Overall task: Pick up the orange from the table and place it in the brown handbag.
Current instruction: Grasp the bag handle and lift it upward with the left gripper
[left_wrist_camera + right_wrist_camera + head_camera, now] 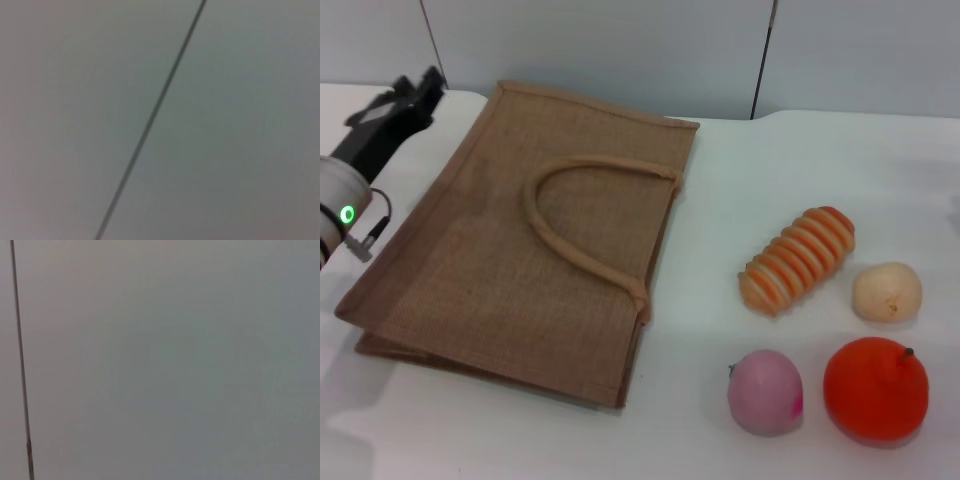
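The orange is a bright red-orange round fruit with a small dark stem, lying on the white table at the front right. The brown handbag lies flat on the left half of the table, its lighter rope handle looped on top. My left gripper is raised at the far left, just off the bag's back left corner and far from the orange. My right gripper shows in no view. Both wrist views show only a plain grey wall with a dark seam.
A pink round fruit lies just left of the orange. A pale peach ball lies behind the orange. An orange-and-white ribbed piece lies between the bag and the peach ball. A grey wall stands behind the table.
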Available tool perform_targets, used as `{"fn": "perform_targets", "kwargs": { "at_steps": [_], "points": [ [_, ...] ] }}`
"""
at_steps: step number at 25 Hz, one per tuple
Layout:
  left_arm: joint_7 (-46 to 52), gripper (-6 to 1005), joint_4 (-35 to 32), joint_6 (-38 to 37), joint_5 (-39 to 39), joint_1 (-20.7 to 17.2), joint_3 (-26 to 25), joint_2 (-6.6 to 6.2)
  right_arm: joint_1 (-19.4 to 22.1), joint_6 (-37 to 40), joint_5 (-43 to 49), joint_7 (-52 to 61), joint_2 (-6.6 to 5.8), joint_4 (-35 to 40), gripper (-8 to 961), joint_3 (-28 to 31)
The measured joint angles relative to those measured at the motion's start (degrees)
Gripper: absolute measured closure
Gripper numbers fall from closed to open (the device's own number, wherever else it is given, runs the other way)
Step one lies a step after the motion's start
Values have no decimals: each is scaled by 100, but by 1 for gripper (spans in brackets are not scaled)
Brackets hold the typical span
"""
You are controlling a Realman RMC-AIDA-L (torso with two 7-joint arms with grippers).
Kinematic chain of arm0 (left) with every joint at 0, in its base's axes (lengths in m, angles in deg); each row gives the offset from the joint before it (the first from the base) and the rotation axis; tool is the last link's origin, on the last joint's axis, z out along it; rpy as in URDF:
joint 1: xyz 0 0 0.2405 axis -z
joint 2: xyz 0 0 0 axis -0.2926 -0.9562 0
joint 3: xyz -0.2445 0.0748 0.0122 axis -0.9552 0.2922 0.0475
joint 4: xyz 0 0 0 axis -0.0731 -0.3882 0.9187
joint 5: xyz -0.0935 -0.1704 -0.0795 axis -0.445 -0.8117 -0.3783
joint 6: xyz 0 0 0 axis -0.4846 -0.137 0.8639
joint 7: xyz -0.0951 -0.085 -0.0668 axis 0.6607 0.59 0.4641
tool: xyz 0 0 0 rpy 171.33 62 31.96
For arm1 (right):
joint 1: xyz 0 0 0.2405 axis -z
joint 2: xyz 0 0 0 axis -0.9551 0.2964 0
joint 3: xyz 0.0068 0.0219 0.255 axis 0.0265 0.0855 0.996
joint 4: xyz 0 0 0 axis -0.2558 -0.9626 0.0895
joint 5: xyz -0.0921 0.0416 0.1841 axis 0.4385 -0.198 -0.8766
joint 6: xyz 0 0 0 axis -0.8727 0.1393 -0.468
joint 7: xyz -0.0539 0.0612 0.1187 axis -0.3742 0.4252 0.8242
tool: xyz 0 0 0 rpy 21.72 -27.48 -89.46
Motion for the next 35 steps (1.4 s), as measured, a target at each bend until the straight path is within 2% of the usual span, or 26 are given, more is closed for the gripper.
{"fn": "perform_targets", "kwargs": {
  "at_steps": [3,7,12,19,26,35],
  "points": [
    [696,520,-152,-244,566,87,-1,-65,0,-2,0,0,0,1,71,-4],
    [1852,520,-546,-479,1508,151,-1,-84,0,-10,0,0,0,0,71,-9],
    [3784,520,-1182,-623,3176,336,-1,-119,3,-15,0,0,0,2,72,-9],
    [5681,519,-1821,-630,4994,551,-1,-136,8,-67,0,0,-5,9,72,-9],
    [7039,519,-2407,-518,6481,771,-1,-133,6,-92,0,-2,-9,11,72,-9],
    [8626,520,-2812,-150,8362,1187,-1,-139,6,-93,0,-5,-18,27,72,-9]
  ]
}}
